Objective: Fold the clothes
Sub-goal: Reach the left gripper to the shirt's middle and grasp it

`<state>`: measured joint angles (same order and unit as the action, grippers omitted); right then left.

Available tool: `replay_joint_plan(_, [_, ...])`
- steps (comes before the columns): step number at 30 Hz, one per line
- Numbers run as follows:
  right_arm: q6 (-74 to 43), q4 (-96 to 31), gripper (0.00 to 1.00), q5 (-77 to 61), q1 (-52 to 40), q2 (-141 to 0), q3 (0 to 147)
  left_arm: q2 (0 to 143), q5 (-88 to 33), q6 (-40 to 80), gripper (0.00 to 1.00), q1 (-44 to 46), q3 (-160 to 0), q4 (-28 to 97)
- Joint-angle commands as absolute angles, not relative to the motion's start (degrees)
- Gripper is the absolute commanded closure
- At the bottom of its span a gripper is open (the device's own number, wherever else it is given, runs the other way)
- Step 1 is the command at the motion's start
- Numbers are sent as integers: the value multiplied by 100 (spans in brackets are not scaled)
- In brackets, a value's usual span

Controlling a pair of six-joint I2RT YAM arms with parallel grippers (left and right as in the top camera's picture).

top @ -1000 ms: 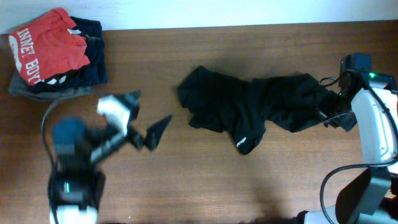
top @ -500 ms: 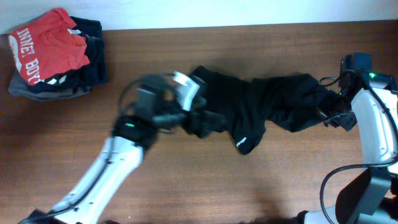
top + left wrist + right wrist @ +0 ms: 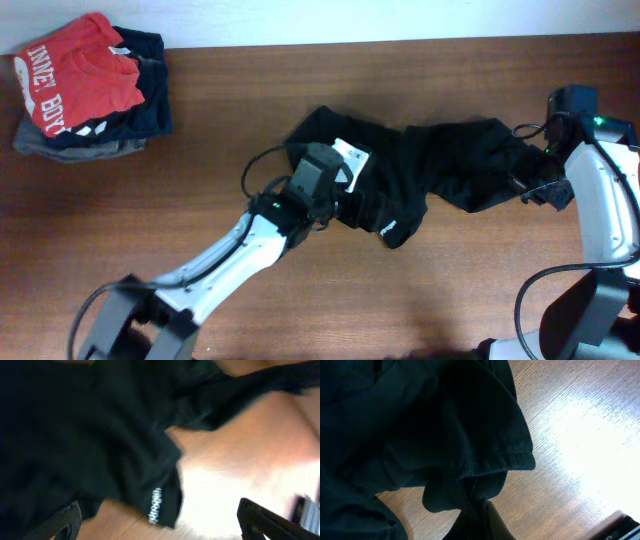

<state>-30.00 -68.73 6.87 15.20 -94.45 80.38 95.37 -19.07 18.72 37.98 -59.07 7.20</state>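
left hand [image 3: 160, 522] has swung across the bench [image 3: 450, 290] to hover, fingers spread, over the crumpled top [image 3: 430, 160] mid-bench, while right hand [image 3: 535, 185] looks clenched on its right end, so flattening can begin.

We take this for a robotics lab bench, not a home. A left arm [image 3: 225, 258] and a right arm [image 3: 606, 205] trail black cables [image 3: 560, 268] at a wood-grain table [image 3: 450, 300] against a plain pale wall [image 3: 400, 18], with folded garments [image 3: 90, 95] stacked in one corner.
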Motion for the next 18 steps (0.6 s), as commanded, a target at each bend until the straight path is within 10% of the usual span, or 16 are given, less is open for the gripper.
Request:
replay_joint_plan(1, [-3026, -6873, 94, 819, 1507, -9406, 8003, 10018, -1365, 2764, 1, 3789, -6519, 1243])
replay_joint_plan(18, [-3026, -6917, 94, 821, 1507, -9406, 8003, 11872, -414, 3607, 1, 4379, -8840, 3798])
